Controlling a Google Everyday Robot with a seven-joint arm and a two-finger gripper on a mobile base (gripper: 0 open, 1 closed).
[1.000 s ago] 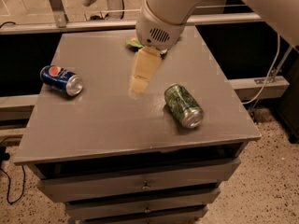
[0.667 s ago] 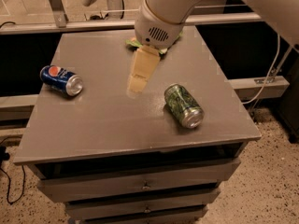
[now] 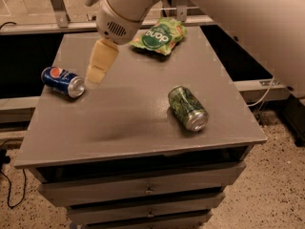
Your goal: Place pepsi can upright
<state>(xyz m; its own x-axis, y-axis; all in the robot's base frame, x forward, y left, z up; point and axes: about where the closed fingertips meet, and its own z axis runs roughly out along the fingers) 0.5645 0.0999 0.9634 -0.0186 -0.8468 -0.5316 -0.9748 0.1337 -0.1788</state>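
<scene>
Gripper hovering over table, just right of pepsi can. The can is on its side near the left edge. Can't tell if the gripper is apart or together. I should come down and left, grab across the can body, then tip it upright. Green can and chip bag are well apart, so nothing's blocking.

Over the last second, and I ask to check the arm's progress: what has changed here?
The gripper has swung left above the table, toward the pepsi can, without touching it. That move uncovered the green snack bag at the back. The pepsi can and the green can lie on their sides where they were.
</scene>
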